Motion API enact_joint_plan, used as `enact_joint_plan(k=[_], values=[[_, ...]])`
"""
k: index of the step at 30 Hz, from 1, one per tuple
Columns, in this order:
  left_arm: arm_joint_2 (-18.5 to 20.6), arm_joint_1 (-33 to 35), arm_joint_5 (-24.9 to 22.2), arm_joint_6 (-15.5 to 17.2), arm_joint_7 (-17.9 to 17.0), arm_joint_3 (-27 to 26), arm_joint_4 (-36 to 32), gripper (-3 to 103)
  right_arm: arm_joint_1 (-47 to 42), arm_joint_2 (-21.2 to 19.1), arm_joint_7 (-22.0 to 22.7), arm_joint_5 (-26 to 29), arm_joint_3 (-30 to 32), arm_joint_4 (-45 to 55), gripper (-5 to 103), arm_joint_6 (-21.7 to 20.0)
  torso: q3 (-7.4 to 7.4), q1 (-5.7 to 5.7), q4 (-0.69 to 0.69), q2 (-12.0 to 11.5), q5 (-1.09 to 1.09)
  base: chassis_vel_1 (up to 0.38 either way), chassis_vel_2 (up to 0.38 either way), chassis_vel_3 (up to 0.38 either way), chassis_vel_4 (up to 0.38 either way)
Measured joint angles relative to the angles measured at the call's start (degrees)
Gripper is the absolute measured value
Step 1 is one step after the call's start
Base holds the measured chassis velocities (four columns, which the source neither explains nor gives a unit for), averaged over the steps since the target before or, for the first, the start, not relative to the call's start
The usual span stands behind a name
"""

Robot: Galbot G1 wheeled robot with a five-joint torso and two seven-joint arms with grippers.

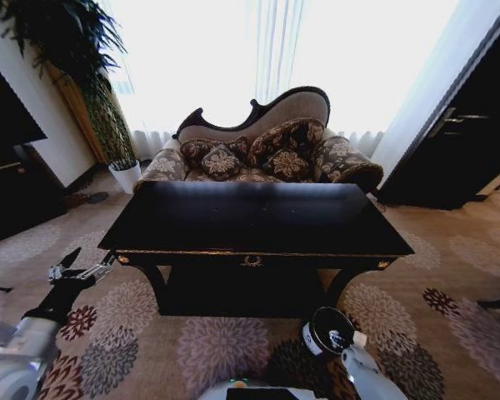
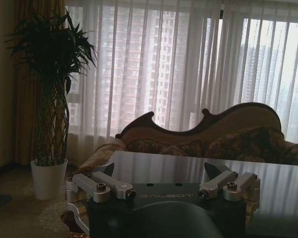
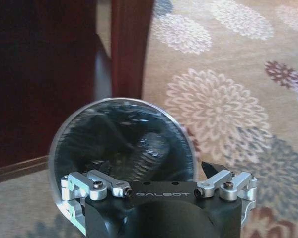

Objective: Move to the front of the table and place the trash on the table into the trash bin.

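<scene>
Low in the right of the head view, the right gripper (image 1: 343, 340) hangs directly over the trash bin (image 1: 321, 332), which stands on the patterned carpet (image 1: 217, 350) just in front of the table's right leg. From the right wrist view its fingers (image 3: 216, 173) are spread apart with nothing between them, and a clear, ribbed plastic bottle already lies inside the bin (image 3: 57, 148).

At the lower left of the head view the left gripper (image 1: 82, 268) sits beside the table's front left corner, released and empty; in its own wrist view the jaws stand wide.

The table (image 1: 254, 218) fills the middle of the head view, and its glossy top looks bare from here. I see no paper wads on it, though glare from the window could hide a small white scrap.

My worry is the bin. It is light and short, and the right arm is close above its rim; a careless lift or swing could clip it and tip the bottle back onto the carpet. A scrap lost in the shine could also be left behind.
</scene>
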Motion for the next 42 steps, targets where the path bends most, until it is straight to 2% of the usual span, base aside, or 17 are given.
enact_joint_plan(k=[6,11,12,14,15,19,23,25,26,29,34,42], values=[[0.0,0.0,0.0,0.0,0.0,0.0,0.0,100,0.5,1.0,-0.6,0.2,0.2,1.1,100,2.6,-0.01,0.0,0.05,0.0,-0.01,0.0,0.0,0.0,0.0],[0.0,0.0,0.0,0.0,0.0,0.0,0.0,100,-4.5,0.6,-5.6,-2.6,0.8,4.1,100,11.2,-0.01,0.0,0.03,0.0,0.01,0.0,0.0,0.0,0.0],[0.0,0.0,0.0,0.0,0.0,0.0,0.0,100,-4.5,0.6,-5.6,-2.6,0.8,4.1,100,11.2,-0.01,0.0,0.03,0.0,0.01,0.0,0.0,0.0,0.0],[0.0,0.0,0.0,0.0,0.0,0.0,0.0,100,-8.2,0.8,-8.3,-4.7,2.0,6.3,100,16.3,-0.01,0.0,0.02,0.0,-0.02,0.0,0.0,0.0,0.0],[0.0,0.0,0.0,0.0,0.0,0.0,0.0,100,-8.2,0.8,-8.3,-4.7,2.0,6.3,100,16.3,-0.01,0.0,0.02,0.0,-0.02,0.0,0.0,0.0,0.0],[0.0,0.0,0.0,0.0,0.0,0.0,0.0,100,-15.1,2.1,-11.9,-6.3,5.4,13.1,100,21.5,-0.01,0.0,0.02,0.0,-0.02,0.0,0.0,0.0,0.0],[0.0,0.0,0.0,0.0,0.0,0.0,0.0,100,-19.9,3.6,-13.1,-7.6,8.5,20.4,100,24.0,-0.01,0.0,0.02,0.0,-0.01,0.0,0.0,0.0,0.0],[0.0,0.0,0.0,0.0,0.0,0.0,0.0,100,-20.9,3.9,-13.2,-7.7,9.1,22.0,100,24.2,-0.01,-0.01,0.03,0.0,-0.02,0.0,0.0,0.0,0.0],[0.0,0.0,0.0,0.0,0.0,0.0,0.0,100,-23.3,4.6,-13.4,-7.6,10.3,25.9,100,24.4,-0.01,0.0,0.03,0.0,-0.01,0.0,0.0,0.0,0.0],[0.0,0.0,0.0,0.0,0.0,0.0,0.0,100,-26.5,5.7,-13.6,-7.3,12.1,30.9,100,24.7,-0.01,-0.01,0.03,0.0,-0.02,0.0,0.0,0.0,0.0],[0.0,0.0,0.0,0.0,0.0,0.0,0.0,100,-33.3,7.6,-15.7,-5.4,16.7,41.2,100,27.3,-0.01,-0.01,0.02,0.0,-0.01,0.0,0.0,0.0,0.0],[0.0,0.0,0.0,0.0,0.0,0.0,0.0,100,-38.5,8.8,-16.7,-4.6,22.2,52.4,100,29.0,-0.01,-0.01,0.02,0.0,-0.01,0.0,0.0,0.0,0.0]])
